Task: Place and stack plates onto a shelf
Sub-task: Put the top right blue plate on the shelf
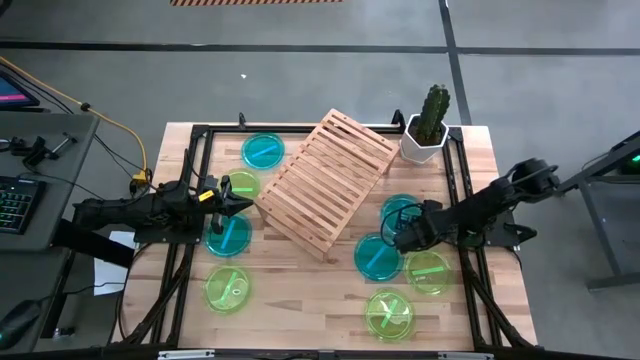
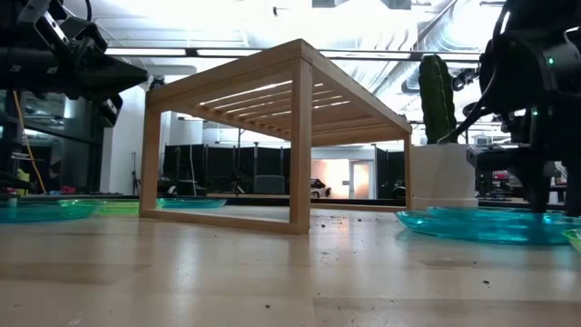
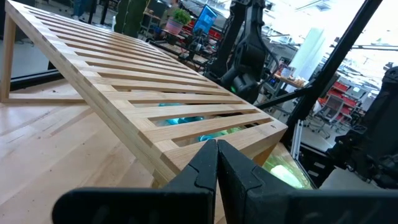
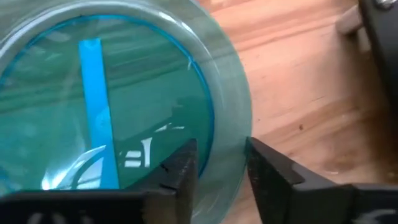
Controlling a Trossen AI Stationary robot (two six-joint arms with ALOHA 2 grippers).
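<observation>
- Progress, as I judge it: nothing is stacked yet. All eight plates lie flat on the surface around the shelf (image 1: 325, 180), and its slatted top is bare, so the whole job remains.
- Left tool (image 1: 243, 203): it hovers near the left edge, just beside the shelf's left end, fingers pressed together and holding nothing, as the left wrist view shows.
- Left group of plates: a teal plate (image 1: 263, 151) lies toward the far-left corner, a green plate (image 1: 238, 185) and a second teal plate (image 1: 228, 234) lie at the left tool, and a lime plate (image 1: 227, 288) sits nearer the front edge.
- The shelf: pale raw wood, rectangular, set askew at the middle of the surface; thin parallel slats on square legs leave an open space beneath.
- Right group of plates: a teal plate by the cactus side (image 1: 402, 211), a teal plate under the tool (image 1: 378, 256), a green plate (image 1: 428, 271) beside it, and a lime-green plate (image 1: 389, 314) near the front edge.
- Right tool (image 1: 398, 236): low over the right group, fingers parted astride the rim of a teal plate, not closed on it.
- Materials: the plates are thin, glossy, see-through plastic discs with raised rims and lighter stripes, probably slippery; the surface is pale planked wood.
- A white pot with a cactus (image 1: 428, 128) stands at the far-right corner.
</observation>
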